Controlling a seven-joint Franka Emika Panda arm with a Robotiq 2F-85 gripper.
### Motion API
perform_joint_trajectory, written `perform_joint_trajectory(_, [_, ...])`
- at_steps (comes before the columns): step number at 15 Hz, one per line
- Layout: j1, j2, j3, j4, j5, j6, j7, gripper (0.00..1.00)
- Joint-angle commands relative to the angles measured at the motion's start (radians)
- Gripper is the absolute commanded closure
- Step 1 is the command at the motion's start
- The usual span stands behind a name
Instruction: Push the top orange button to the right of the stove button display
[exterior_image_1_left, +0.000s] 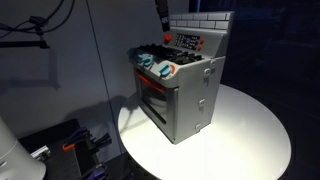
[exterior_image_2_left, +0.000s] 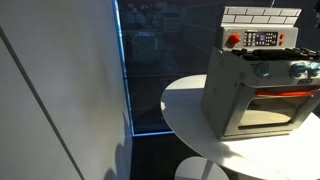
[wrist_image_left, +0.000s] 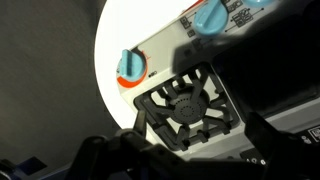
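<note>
The grey toy stove (exterior_image_1_left: 185, 95) stands on a round white table (exterior_image_1_left: 250, 130), and it also shows in the other exterior view (exterior_image_2_left: 255, 95). Its dark button display (exterior_image_1_left: 188, 42) sits on the top below the white brick back; in the other exterior view (exterior_image_2_left: 263, 39) small orange buttons (exterior_image_2_left: 281, 38) line the display's right edge. My gripper (exterior_image_1_left: 161, 12) hangs above the stove top, apart from the display. In the wrist view my dark fingers (wrist_image_left: 200, 135) stand apart and empty over the black burner grate (wrist_image_left: 185, 100), near two blue-orange knobs (wrist_image_left: 130, 65).
A red round button (exterior_image_2_left: 233, 40) sits left of the display. A light grey wall panel and a window (exterior_image_2_left: 150, 70) stand beside the table. Cables hang and equipment (exterior_image_1_left: 70, 145) sits by the table.
</note>
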Motion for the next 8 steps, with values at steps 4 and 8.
perform_joint_trajectory(4, [0.010,0.130,-0.033,0.131,-0.038,0.045,0.081,0.00])
perform_joint_trajectory(8, [0.016,0.180,-0.055,0.177,-0.035,0.083,0.081,0.00])
